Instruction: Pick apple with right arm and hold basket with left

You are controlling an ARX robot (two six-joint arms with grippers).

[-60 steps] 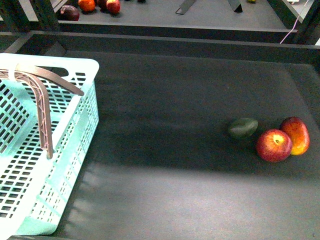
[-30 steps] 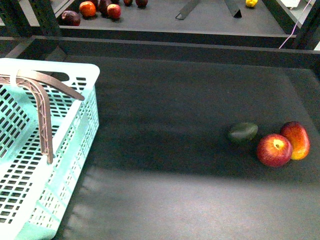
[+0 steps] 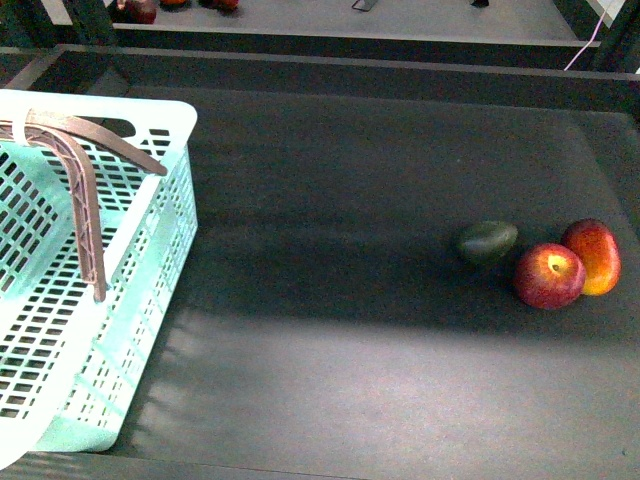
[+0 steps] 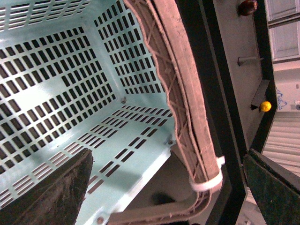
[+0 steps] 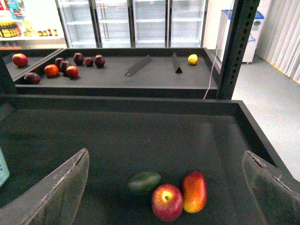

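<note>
As left fingers [image 4: 51, 197], right fingers [image 5: 61, 192] gape, one basket [image 3: 150, 260], one apple [image 3: 549, 275], two other fruits [image 3: 488, 242].

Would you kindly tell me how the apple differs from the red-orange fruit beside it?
The apple is round; the red-orange fruit is elongated. The apple is deep red with a yellow patch at its stem dimple; the red-orange fruit fades from red to orange-yellow. Both rest on the dark table, side by side.

Glossy apple [image 3: 549, 275], slotted plastic basket [image 3: 150, 250]
</note>
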